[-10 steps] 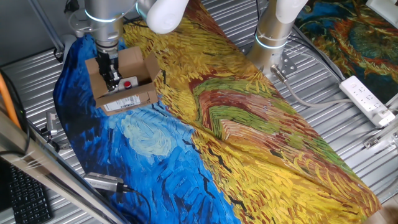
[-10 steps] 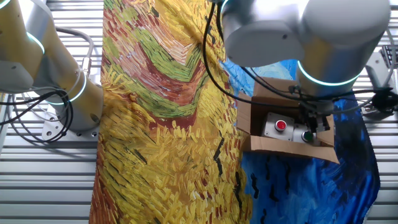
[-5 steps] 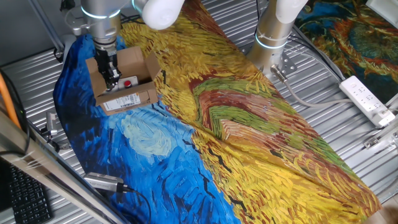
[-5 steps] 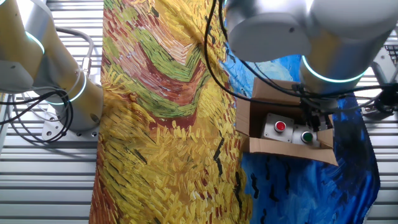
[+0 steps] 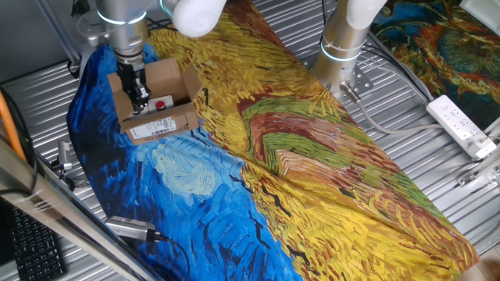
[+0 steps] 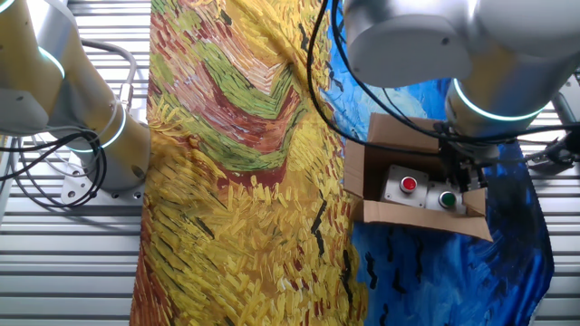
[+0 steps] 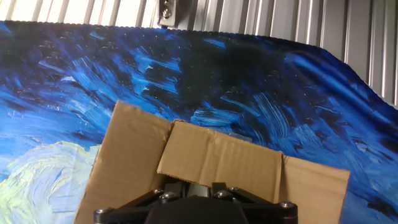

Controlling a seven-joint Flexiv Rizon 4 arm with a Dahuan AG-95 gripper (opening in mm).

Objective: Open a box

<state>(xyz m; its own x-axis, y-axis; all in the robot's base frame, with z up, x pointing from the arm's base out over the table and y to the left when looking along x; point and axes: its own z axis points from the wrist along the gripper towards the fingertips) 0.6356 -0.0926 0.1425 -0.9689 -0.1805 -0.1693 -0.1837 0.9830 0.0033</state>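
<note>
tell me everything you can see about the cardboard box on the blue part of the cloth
The box is small, brown corrugated cardboard, sitting upright on the blue part of the cloth. Its top flaps are folded outward, so it is open. A white barcode label is on one side. Inside lie two pale devices, one with a red button and one with a green button. The hand is at one flap.

Legible text: none in any view. The box (image 5: 154,100) carries a white label (image 5: 153,130) on its side wall — dark barcode bars and lines of print are visible in one fixed view, but the characters are too small to read. The label is not visible in the other fixed view or the hand view — no other markings or numbers resolve.
</note>
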